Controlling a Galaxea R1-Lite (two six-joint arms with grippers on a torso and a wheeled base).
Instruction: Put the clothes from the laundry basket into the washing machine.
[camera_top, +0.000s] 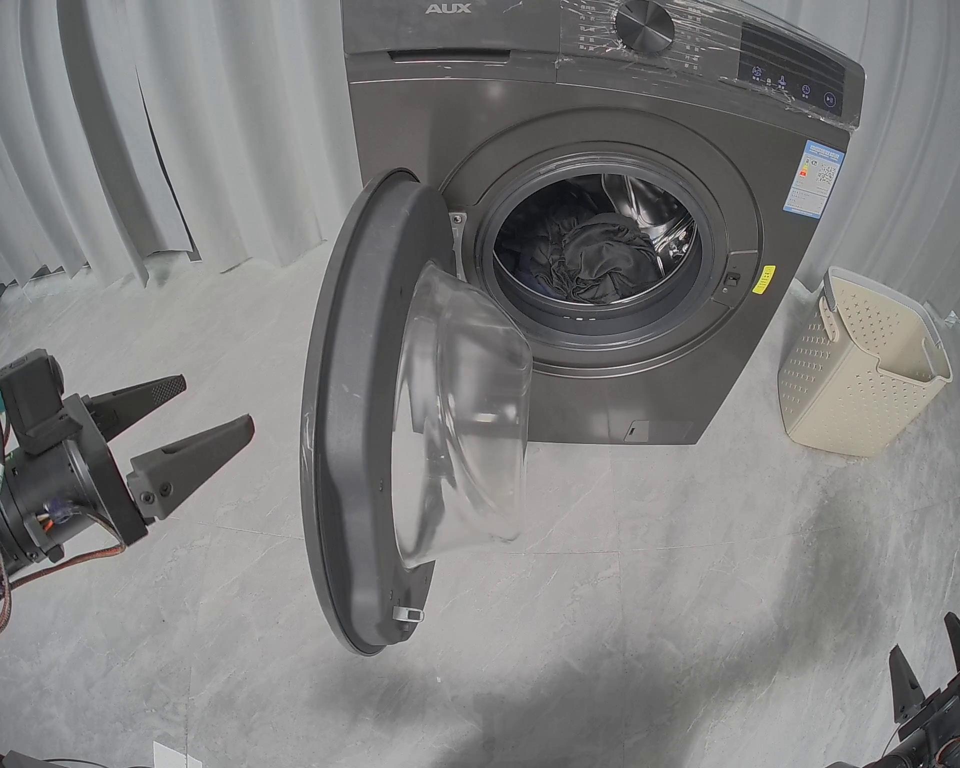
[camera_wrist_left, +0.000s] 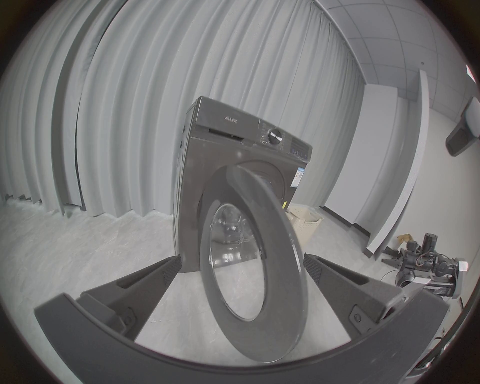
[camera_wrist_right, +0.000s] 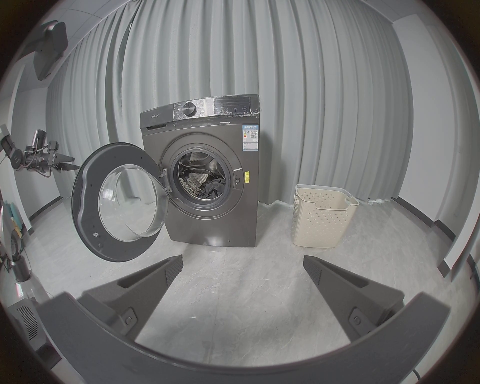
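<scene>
The grey washing machine (camera_top: 600, 200) stands against the curtain with its round door (camera_top: 380, 420) swung wide open toward me. Dark clothes (camera_top: 590, 255) lie inside the drum (camera_wrist_right: 205, 180). The cream laundry basket (camera_top: 865, 365) stands on the floor to the machine's right; no clothes show inside it (camera_wrist_right: 322, 215). My left gripper (camera_top: 215, 405) hangs open to the left of the door, and in the left wrist view the door (camera_wrist_left: 255, 265) sits between its fingers without touching them. My right gripper (camera_top: 925, 665) is low at the bottom right, open (camera_wrist_right: 242, 262) and holding nothing, well back from machine and basket.
Grey tiled floor (camera_top: 650, 600) spreads in front of the machine. White curtains (camera_top: 200, 130) hang behind it. The open door juts into the space between my left arm and the drum opening.
</scene>
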